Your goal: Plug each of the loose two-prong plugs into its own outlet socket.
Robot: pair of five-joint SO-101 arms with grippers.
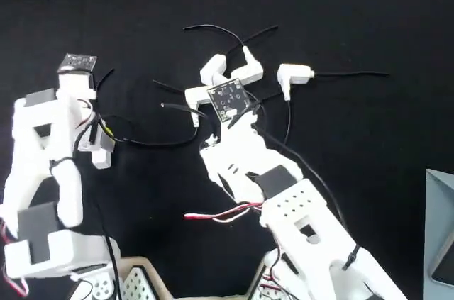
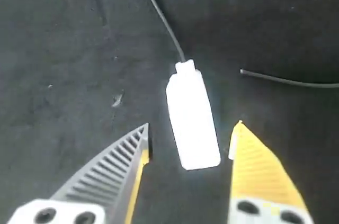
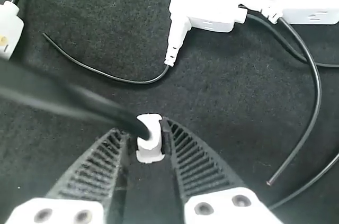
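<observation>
A white outlet socket (image 2: 193,121) with a black cord lies flat on the black cloth between the fingers of my left gripper (image 2: 192,126), which is open around it; the yellow-padded finger (image 2: 254,160) is close to its side. From above, that left gripper (image 1: 101,150) is at the table's left. My right gripper (image 3: 144,131) is shut on a small white plug (image 3: 149,140) with a thick black cord, low over the cloth at the table's middle (image 1: 211,145). Beyond it lie a white corded plug (image 3: 206,15) and a white outlet block (image 3: 310,4).
Several white plugs and outlet blocks cluster at the table's centre (image 1: 213,69) (image 1: 248,69) (image 1: 294,74), with loose black cords looping around them. Another white piece (image 3: 8,28) lies at the edge of the right wrist view. A grey-blue object (image 1: 440,229) stands at the right edge.
</observation>
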